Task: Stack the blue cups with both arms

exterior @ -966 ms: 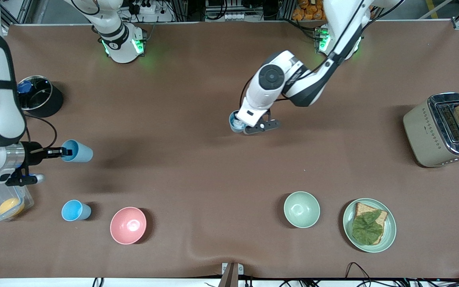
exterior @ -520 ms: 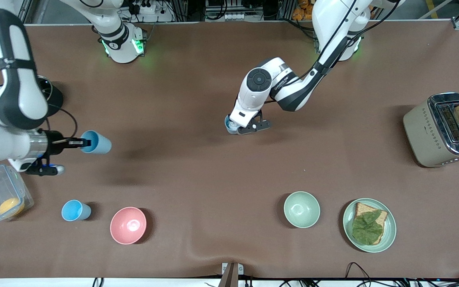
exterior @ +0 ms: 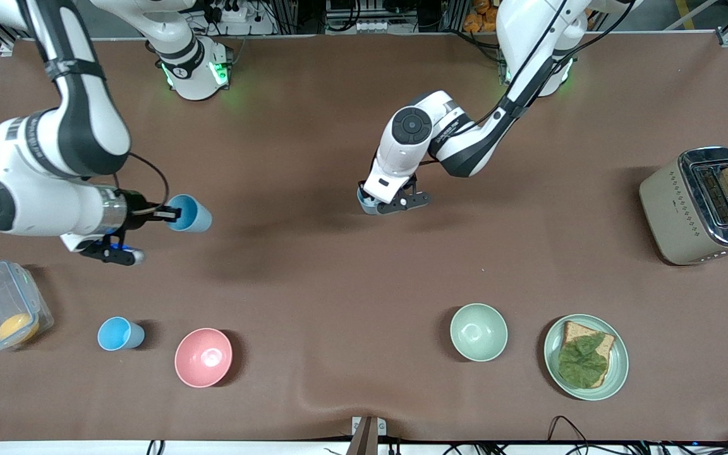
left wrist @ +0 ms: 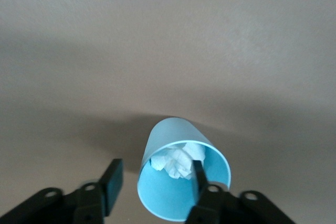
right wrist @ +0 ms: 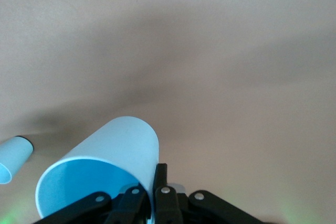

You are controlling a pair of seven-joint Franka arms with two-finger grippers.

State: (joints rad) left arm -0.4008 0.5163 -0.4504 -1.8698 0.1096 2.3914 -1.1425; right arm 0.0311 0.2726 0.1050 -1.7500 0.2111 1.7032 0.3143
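Right gripper [exterior: 171,215] is pinching the rim of a blue cup [exterior: 190,213], carrying it tilted over the table's right-arm end. Left gripper [exterior: 382,203] is straddling the wall of a second blue cup [left wrist: 181,177] holding crumpled paper [left wrist: 176,162], jaws apart, at mid-table. Third blue cup [exterior: 119,333] is standing beside the pink bowl [exterior: 203,357]. Judgement: bring the carried cup upright, centre it over the target, and lower slowly.

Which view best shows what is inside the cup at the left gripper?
The left wrist view: it looks into the blue cup and shows crumpled white paper inside, one finger inside the rim. In the front view the left gripper hides most of that cup. The right wrist view shows only its outside, far off.
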